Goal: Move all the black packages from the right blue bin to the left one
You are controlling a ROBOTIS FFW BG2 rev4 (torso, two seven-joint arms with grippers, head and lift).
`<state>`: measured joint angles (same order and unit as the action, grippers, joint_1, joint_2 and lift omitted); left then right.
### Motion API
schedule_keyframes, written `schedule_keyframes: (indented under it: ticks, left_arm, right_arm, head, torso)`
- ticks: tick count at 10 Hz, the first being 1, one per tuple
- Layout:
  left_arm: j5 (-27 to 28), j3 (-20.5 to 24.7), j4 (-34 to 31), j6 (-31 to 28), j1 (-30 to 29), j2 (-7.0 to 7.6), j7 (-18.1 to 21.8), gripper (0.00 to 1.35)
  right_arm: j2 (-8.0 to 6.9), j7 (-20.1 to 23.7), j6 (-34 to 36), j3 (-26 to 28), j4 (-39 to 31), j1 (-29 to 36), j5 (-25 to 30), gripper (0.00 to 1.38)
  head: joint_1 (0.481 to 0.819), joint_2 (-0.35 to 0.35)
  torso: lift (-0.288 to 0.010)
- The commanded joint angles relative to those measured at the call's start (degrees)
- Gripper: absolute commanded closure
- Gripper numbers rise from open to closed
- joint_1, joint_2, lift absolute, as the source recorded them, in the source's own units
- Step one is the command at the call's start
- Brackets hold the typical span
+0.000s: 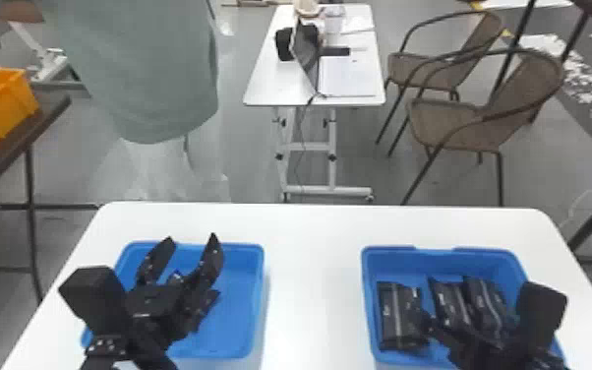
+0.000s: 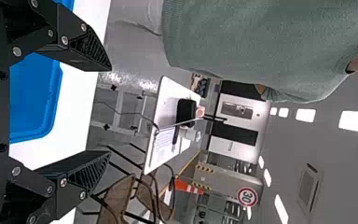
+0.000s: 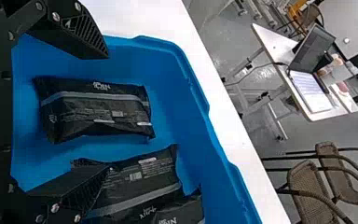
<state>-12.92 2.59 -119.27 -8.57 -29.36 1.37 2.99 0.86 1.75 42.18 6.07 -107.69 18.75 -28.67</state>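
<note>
Over the right blue bin point(image 1: 389, 262), my right gripper point(image 3: 108, 112) has its fingers spread wide and nothing held between them. I judge the step in hand to be lining up the first grasp visible here. Three black packages lie in that bin: the left one point(image 1: 397, 317) sits by itself near the wall on the robot's left, while the middle one point(image 1: 451, 304) and the right one point(image 1: 486, 301) lie close beside each other.

From the wrist, the lone package falls between my fingers, though one finger overlaps the middle package in that view; I can't tell whether they touch. For the next move I'd ease down, slide that finger into the gap, and close squarely across the package's body, so the soft-looking wrapping doesn't slip or drag its neighbour along. After that comes a lift past the rim and a carry across the white surface point(image 1: 312, 295).

My left gripper point(image 1: 192, 238) is partly open and empty, above the left blue bin point(image 1: 238, 307), so I'd want it out of the way before any drop there.
</note>
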Motion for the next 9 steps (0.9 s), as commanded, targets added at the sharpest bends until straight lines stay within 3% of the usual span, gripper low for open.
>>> schedule_keyframes:
  ticks: [1, 5, 9]
  left_arm:
    - [0.0, 0.0, 0.0, 0.1, 0.0, 0.12, 0.0, 0.42]
    - [0.2, 0.0, 0.0, 0.8, 0.1, 0.04, 0.0, 0.42]
    - [0.7, 0.0, 0.1, 1.2, 0.1, 0.04, 0.0, 0.42]
  right_arm:
    - [0.01, -1.5, 0.3, 0.0, 1.0, -1.3, -0.5, 0.18]
    - [0.28, -2.3, 1.9, -0.4, 7.5, -6.0, -1.8, 0.18]
    - [0.45, -3.5, 3.8, -2.1, 8.9, -7.0, -3.5, 0.20]
  head:
    - [0.695, 0.061]
    - [0.695, 0.056]
    - [0.695, 0.081]
  torso:
    - [-0.042]
    - [-0.042]
    - [-0.042]
